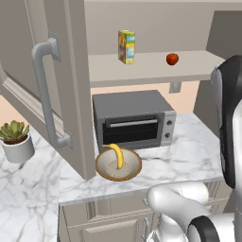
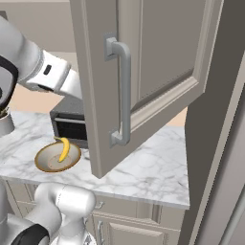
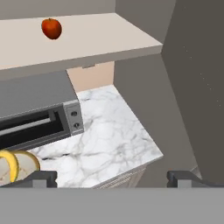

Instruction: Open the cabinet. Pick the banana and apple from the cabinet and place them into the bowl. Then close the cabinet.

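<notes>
Left base view: cabinet [image 1: 71, 85] stands open, its left door swung out twd camera w/ grey bar handle [image 1: 45, 94] facing us. On the shelf [image 1: 142, 66] inside: yellow carton [image 1: 126, 46] upright near the middle, apple [image 1: 172, 59] well to its right, apart from it. Below the shelf, toaster oven [image 1: 133, 118] on the marble counter [image 1: 189, 156]. Bowl [image 1: 118, 164] sits just in front of the oven's left end, banana [image 1: 116, 155] lying in it, curved, one end up on the far rim. Potted plant [image 1: 16, 141] at far left on the counter. Arm's white/dark links fill the right edge and bottom; can't make out the fingers here.

Right base view: arm reaches in from upper left and goes behind the open right door [image 2: 143, 81], so the tool end is hidden. Bowl [image 2: 58, 156] w/ banana [image 2: 63, 148] low left, in front of the oven [image 2: 69, 122], beneath the arm.

Hand view: gripper [image 3: 112, 178] spread wide, the two dark tips [image 3: 41, 178] far apart at the bottom, nothing between them. Apple [image 3: 51, 28] far ahead and up-left of the tool, on the shelf [image 3: 87, 41], well apart from the fingers. Oven [image 3: 37, 113] ahead-left, lower than the shelf. Bowl [image 3: 27, 162] and banana [image 3: 9, 164] just beside the left tip, at the frame's left edge. Bare counter [image 3: 105, 135] straight ahead of the tool; dark cabinet side wall to its right.
</notes>
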Motion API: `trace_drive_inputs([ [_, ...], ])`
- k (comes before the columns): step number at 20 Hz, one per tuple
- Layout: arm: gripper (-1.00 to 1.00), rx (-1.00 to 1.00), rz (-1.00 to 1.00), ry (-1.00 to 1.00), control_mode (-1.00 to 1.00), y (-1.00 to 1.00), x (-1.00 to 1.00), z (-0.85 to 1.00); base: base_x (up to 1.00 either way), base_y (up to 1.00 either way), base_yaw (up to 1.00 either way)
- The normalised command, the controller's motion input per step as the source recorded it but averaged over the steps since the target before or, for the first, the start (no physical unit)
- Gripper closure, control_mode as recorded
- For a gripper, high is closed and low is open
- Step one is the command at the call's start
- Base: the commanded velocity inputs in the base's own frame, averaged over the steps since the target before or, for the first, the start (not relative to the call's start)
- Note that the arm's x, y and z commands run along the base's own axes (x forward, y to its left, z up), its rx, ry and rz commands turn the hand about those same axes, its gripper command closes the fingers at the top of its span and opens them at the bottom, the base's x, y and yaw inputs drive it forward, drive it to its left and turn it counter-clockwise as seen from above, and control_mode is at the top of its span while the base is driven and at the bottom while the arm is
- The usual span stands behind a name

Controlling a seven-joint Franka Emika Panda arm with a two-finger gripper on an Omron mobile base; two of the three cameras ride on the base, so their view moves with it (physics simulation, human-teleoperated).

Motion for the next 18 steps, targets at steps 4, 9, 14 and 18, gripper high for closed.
trace_drive_inputs([
  [4, -1.00, 0.00, 0.00, -0.18, -1.00, 0.00, 0.17, 0.02, 0.00, 0.00, 0.00],
  [9, -1.00, 0.00, 0.00, -0.39, -1.00, 0.00, 0.10, 0.00, 0.00, 0.00, 0.00],
  [14, -1.00, 0.00, 0.00, -0.20, -1.00, 0.00, 0.23, 0.00, 0.00, 0.00, 0.00],
  [18, -1.00, 0.00, 0.00, -0.05, -1.00, 0.02, 0.41, 0.00, 0.00, 0.00, 0.00],
])
